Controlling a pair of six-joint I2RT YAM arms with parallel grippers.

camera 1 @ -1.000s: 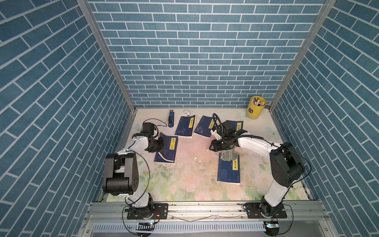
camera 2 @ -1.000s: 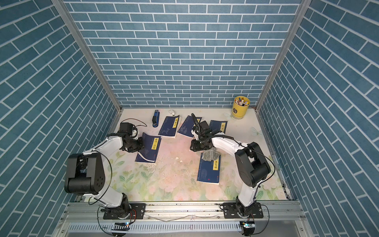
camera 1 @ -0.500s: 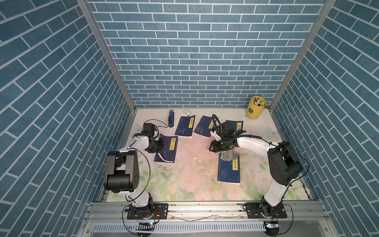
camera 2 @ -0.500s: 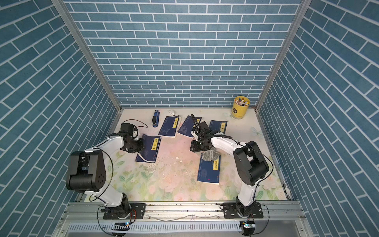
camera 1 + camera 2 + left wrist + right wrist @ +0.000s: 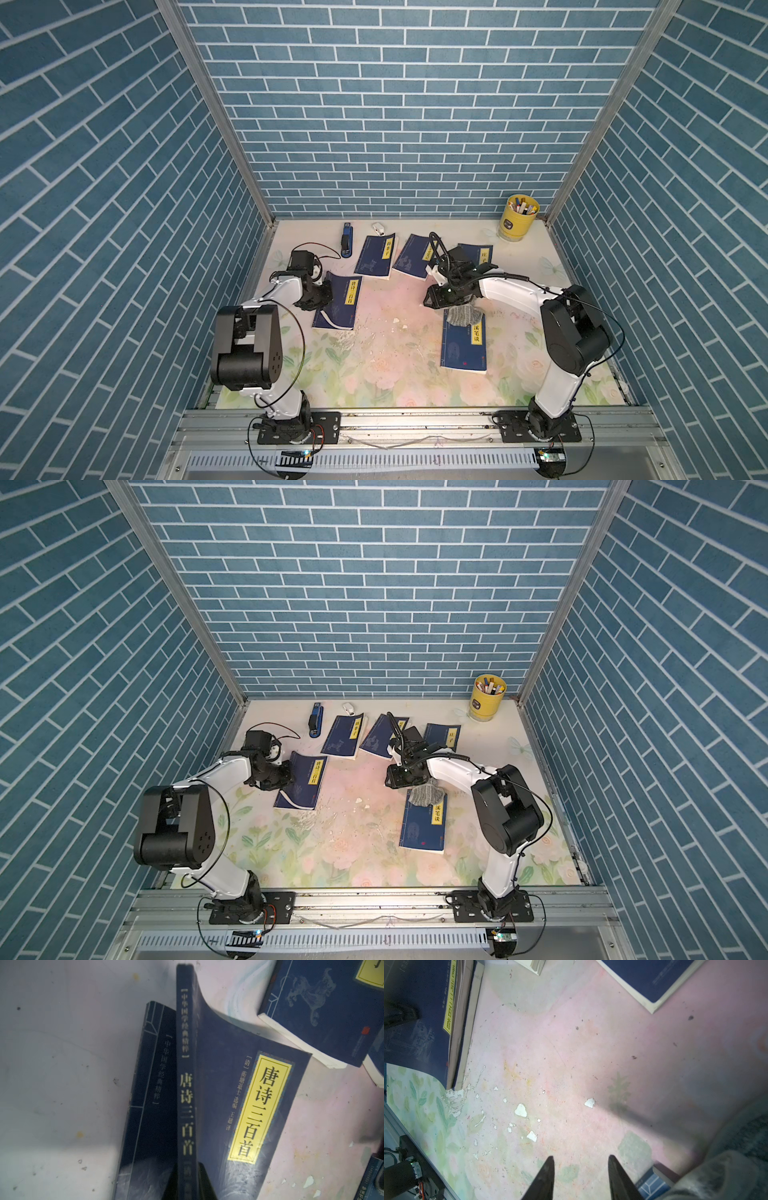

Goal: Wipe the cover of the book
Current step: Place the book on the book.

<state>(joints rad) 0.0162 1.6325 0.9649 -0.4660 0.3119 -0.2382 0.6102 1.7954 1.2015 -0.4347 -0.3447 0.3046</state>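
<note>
Right gripper (image 5: 580, 1159) is released: jaws apart over the floral mat (image 5: 591, 1053), nothing between them. Grey cloth (image 5: 463, 316) lies just beside it on the far end of the right book (image 5: 464, 347). Left gripper (image 5: 319, 296) is clenched, apparently on the raised spine edge of the left book (image 5: 228, 1095).

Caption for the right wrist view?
Open right pincer over the chipped tabletop, grey cloth beside it, not held.

Glossy paper book cover (image 5: 228, 1095), rough knitted cloth (image 5: 464, 316).
</note>
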